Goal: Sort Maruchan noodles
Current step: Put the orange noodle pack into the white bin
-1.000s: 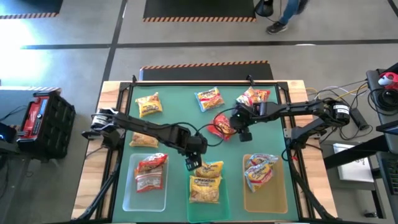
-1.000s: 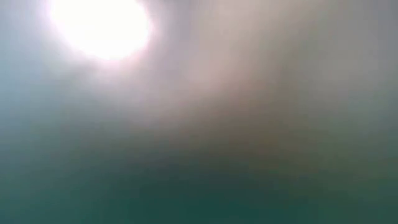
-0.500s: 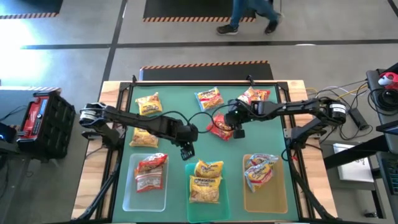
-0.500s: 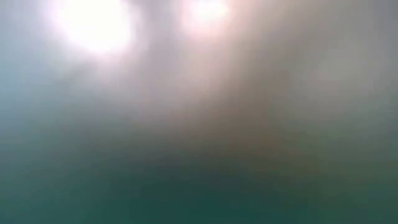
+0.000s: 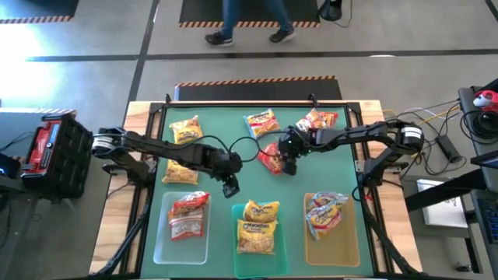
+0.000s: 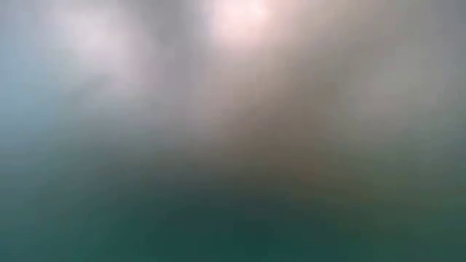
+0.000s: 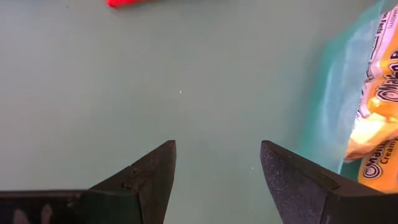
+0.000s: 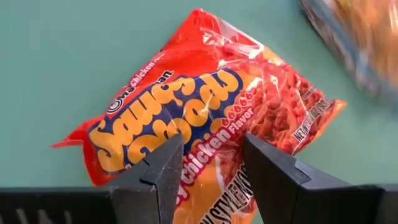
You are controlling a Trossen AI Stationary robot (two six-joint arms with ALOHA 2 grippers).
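Red and crinkly, a noodle packet [image 5: 271, 159] lies near the middle of the green mat [image 5: 226, 132], and the right gripper [image 5: 288, 166] is right over it, its fingers [image 8: 158, 171] partly parted with the packet's printed face filling the gap between them. They have not closed on the wrapper.

The left gripper [image 5: 229, 187] hangs over bare mat just beyond the far end of the teal tray [image 5: 237, 253], fingers [image 7: 152, 171] partly open and holding nothing.

Bare mat lies between the two grippers and along the middle. Toward the far edge lie a yellow packet [image 5: 186, 130], a blue-labelled packet [image 5: 261, 123] and a red-and-white packet [image 5: 317, 120] near the far right corner. Another yellow packet [image 5: 179, 173] sits by the left edge, partly under the left arm.

Three trays line the near edge: the clear tray [image 5: 159, 245] on the left holds red-and-white packets [image 5: 189, 215], the teal one yellow packets [image 5: 258, 225], and the amber tray [image 5: 311, 249] on the right mixed-coloured packets [image 5: 325, 213].

The low view is a blur.
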